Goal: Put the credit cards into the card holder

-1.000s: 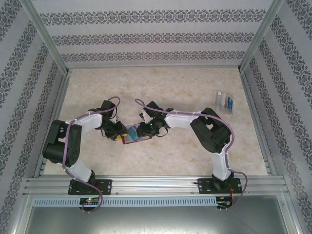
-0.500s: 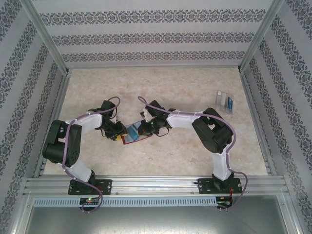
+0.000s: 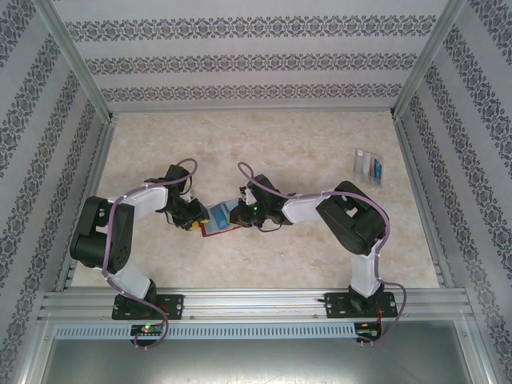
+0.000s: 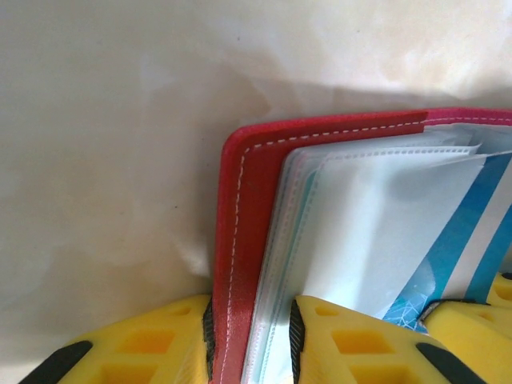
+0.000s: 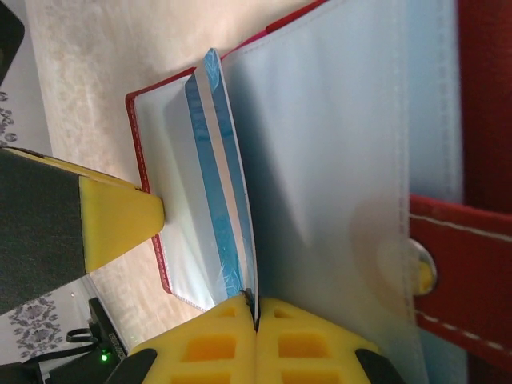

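A red fold-over wallet (image 3: 214,230) lies open in the middle of the table, with clear sleeves (image 4: 360,224) inside. My left gripper (image 3: 194,216) is part open around the wallet's red cover (image 4: 240,240) and sleeve edges, the jaws (image 4: 252,320) on either side. A blue-and-white striped credit card (image 5: 220,184) stands out of a sleeve. My right gripper (image 5: 256,308) is shut on its near edge, and in the top view that gripper (image 3: 238,214) sits at the wallet's right side. The clear card holder (image 3: 369,166) stands at the far right with something blue in it.
The wallet's snap tab (image 5: 424,268) lies to the right of the sleeves. One left finger (image 5: 120,220) presses the wallet's far edge. Metal frame rails (image 3: 240,302) and patterned walls surround the marble table (image 3: 304,264), with bare surface between the wallet and the card holder.
My right gripper has shut on the card's edge. Its wrist and forearm have shifted a little to the right and nearer. The left arm has stayed put on the wallet.
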